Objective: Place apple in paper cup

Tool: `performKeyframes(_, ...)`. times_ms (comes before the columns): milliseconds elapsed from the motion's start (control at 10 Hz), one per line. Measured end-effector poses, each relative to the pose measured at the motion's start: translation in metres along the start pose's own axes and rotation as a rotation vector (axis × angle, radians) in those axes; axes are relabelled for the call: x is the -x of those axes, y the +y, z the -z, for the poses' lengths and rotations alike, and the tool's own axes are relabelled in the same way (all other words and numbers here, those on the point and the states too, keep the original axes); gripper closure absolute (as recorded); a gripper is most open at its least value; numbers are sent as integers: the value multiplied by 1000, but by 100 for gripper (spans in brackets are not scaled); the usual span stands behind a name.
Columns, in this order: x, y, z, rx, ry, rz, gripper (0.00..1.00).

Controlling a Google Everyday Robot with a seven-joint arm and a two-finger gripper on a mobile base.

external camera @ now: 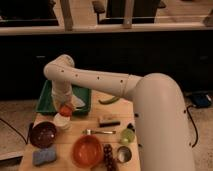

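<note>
1 apple [65, 110] in fingers [64, 104], abv 1 paper cup [62, 122]; 2 bowls [43, 134] [87, 150] nr.

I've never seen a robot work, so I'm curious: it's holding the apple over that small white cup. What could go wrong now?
1. The gripper holds the apple just above the paper cup. The apple looks about as wide as the cup's mouth, so a slightly off-centre drop might bounce off the rim.
2. The cup looks light, so pressing down on it could tip it toward the purple bowl or the green tray.
</note>
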Motion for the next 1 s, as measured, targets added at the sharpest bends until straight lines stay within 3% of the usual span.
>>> performKeyframes(400,2,-16,-4,7,-22,67,97)
performKeyframes(1000,2,-21,-8,6,-52,100,39)
